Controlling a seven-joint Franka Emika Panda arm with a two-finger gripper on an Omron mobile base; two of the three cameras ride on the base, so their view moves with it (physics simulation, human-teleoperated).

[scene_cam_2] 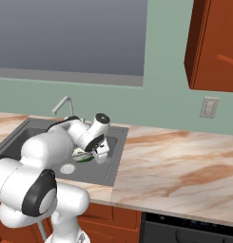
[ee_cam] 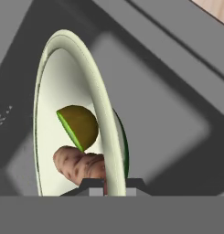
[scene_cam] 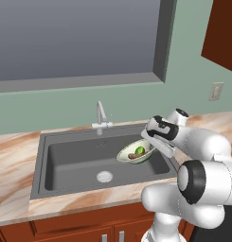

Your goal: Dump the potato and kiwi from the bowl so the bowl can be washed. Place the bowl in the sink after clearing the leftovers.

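Cream bowl [scene_cam: 135, 155] tilted over sink [scene_cam: 70, 163], holding potato [ee_cam: 79, 165], kiwi [ee_cam: 79, 125].

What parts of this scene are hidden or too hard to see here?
- Right base view: the bowl is mostly behind the arm; its food is hidden.
- Hand view: the potato is partly hidden by the bowl rim and a fingertip.
- Left base view: the pincer tips at the rim are too small to see.

Cream bowl [scene_cam: 134, 155] with pale-green rim; reddish-brown potato [ee_cam: 79, 165]; kiwi [ee_cam: 79, 126] olive-brown with bright green edge; dark grey sink [scene_cam: 75, 160]; table [scene_cam_2: 175, 166] marbled peach-tan; chrome faucet [scene_cam: 101, 118].
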